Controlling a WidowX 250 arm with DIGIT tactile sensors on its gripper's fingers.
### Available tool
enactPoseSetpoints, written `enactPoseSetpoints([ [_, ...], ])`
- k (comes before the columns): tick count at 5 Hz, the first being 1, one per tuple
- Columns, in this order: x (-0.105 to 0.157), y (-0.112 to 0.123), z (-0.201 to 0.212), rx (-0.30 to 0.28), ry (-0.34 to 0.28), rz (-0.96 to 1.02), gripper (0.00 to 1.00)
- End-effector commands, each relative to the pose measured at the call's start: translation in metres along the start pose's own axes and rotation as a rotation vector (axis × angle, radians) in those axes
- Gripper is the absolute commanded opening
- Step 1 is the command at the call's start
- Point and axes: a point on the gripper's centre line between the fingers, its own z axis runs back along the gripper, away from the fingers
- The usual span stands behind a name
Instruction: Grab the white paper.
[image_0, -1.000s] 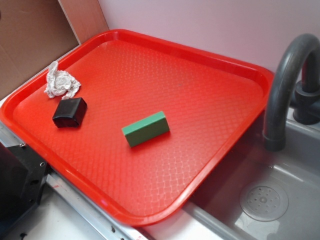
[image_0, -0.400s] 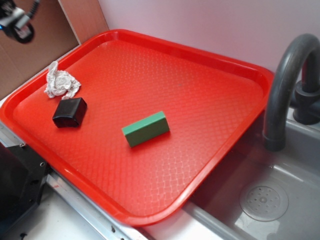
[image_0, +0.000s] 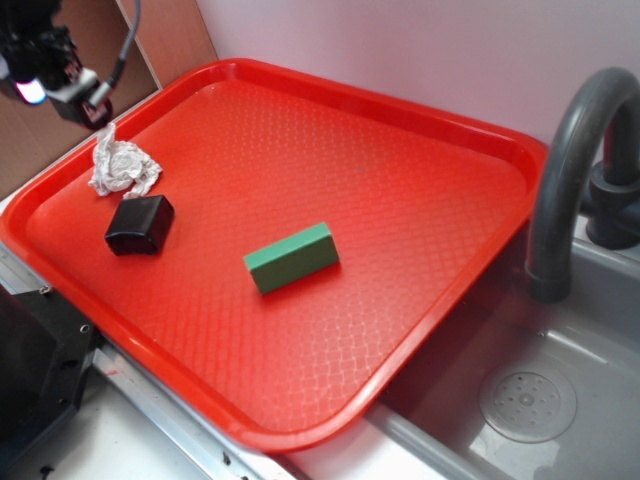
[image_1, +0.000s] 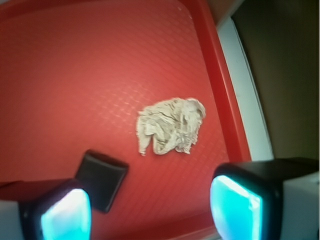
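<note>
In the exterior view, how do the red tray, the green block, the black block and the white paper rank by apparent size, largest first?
1. red tray, by far the largest.
2. green block.
3. white paper and black block: they look about alike, so I do not rank them.

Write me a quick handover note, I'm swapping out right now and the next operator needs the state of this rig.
Gripper: open, empty, above the tray's left edge, fingers apart with nothing between them.
White paper: crumpled wad lying on the red tray near its left rim, untouched. In the wrist view it sits ahead of the jaws.
Black block: right beside the paper, close enough to get in the way.
Green block: mid-tray, well clear.
Done: only the approach.
Left: descend over the paper, close, lift.
</note>
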Motion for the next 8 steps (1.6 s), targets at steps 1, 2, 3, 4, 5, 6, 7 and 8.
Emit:
enactPoseSetpoints([
  [1, 0.022, 0.025, -0.039, 0.009, -0.015, 0.019, 1.00],
  [2, 0.038, 0.037, -0.056, -0.026, -0.028, 0.012, 1.00],
  [3, 0.050, 0.041, -0.078, -0.066, -0.003, -0.028, 1.00],
  [4, 0.052, 0.032, -0.094, -0.124, 0.034, -0.075, 1.00],
  [5, 0.046, 0.020, -0.099, -0.165, 0.062, -0.123, 1.00],
  [6, 0.041, 0.018, -0.102, -0.178, 0.090, -0.136, 0.61],
  [7, 0.040, 0.021, -0.103, -0.168, 0.102, -0.115, 0.00],
  [8, 0.042, 0.021, -0.101, -0.153, 0.105, -0.099, 0.00],
])
